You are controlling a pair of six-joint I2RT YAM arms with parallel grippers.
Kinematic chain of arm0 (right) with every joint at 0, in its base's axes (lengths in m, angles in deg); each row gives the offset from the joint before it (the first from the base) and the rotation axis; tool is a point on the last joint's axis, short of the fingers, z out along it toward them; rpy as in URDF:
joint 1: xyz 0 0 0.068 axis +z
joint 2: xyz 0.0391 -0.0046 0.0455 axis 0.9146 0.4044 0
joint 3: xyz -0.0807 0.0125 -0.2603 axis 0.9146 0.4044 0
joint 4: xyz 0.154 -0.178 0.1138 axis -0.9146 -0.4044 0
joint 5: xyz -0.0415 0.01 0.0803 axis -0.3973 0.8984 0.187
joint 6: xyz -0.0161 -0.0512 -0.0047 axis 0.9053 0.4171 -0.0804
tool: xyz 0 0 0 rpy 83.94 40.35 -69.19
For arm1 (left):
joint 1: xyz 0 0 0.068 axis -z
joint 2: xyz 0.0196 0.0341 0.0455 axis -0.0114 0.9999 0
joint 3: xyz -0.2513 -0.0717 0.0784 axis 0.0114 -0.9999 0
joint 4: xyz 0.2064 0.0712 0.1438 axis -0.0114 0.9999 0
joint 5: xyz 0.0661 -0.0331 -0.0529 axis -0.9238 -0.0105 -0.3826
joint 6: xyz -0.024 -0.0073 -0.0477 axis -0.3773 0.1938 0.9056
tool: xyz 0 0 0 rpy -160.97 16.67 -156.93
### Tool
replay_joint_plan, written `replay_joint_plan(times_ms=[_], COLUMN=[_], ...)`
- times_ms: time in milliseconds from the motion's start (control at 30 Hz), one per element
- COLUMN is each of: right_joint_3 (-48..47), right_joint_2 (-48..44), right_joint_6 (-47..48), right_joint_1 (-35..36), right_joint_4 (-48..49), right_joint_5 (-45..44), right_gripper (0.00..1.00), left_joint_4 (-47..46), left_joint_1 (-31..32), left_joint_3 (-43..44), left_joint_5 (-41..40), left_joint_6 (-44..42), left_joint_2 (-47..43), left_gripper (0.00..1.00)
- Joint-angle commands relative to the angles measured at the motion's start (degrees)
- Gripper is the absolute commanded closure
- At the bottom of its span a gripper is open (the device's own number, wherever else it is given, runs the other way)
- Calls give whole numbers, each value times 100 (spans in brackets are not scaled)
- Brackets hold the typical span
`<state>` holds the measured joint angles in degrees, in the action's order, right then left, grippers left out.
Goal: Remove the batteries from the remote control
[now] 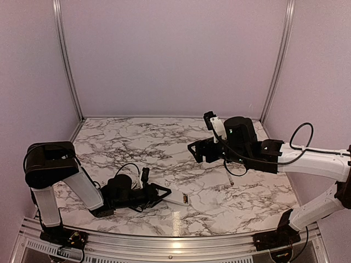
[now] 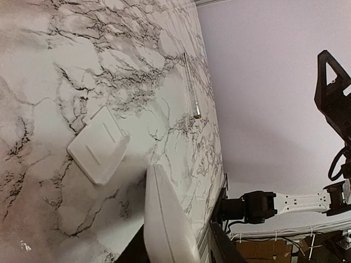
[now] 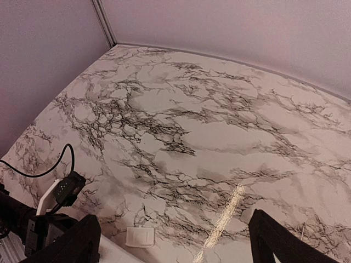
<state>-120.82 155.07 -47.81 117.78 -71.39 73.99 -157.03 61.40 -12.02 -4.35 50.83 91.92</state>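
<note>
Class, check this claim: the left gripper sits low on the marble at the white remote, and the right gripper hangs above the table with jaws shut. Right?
Not quite: the right gripper has jaws wide open, not shut, as the right wrist view shows. The rest holds.

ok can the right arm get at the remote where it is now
Probably yes. The remote sticks out of the left tool toward the right side, its far end bare, and the right tool hangs open and empty above the table.
</note>
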Motion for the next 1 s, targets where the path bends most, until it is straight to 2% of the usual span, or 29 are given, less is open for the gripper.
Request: replay_joint_plan(times_ms=[0,100,500,567,600,667,700,800,833,967], right_joint_3=[-191,-195,-196,-196,-205,-215,-219,-214,-218,-222], right_joint_2=[-76,-76,-89,-85,-77,-74,-71,-69,-63,-61], right_joint_6=[68,71,137,155,160,172,177,192,196,209], right_joint_1=[31,31,35,31,31,31,31,30,31,31], right_joint_4=[-139,-147,-184,-186,-191,-205,-207,-211,-219,-226], right_joint_5=[-88,-92,-126,-125,-121,-126,-133,-143,-143,-143], right_gripper=[8,8,8,8,8,7,7,8,8,7], left_joint_4=[456,561,1560,1745,1830,2005,2073,2240,2284,2493], left_joint_1=[33,33,29,33,33,33,33,41,42,58], left_joint_3=[186,232,83,75,77,107,128,145,145,148], left_joint_5=[-52,-58,-742,-945,-1003,-1059,-1092,-1215,-1255,-1435], left_joint_6=[-215,-230,-441,-483,-516,-550,-580,-637,-653,-745], left_joint_2=[-36,-7,-704,-795,-833,-896,-910,-970,-989,-1145], left_gripper=[65,63,43,38,27,22,13,8,3,1])
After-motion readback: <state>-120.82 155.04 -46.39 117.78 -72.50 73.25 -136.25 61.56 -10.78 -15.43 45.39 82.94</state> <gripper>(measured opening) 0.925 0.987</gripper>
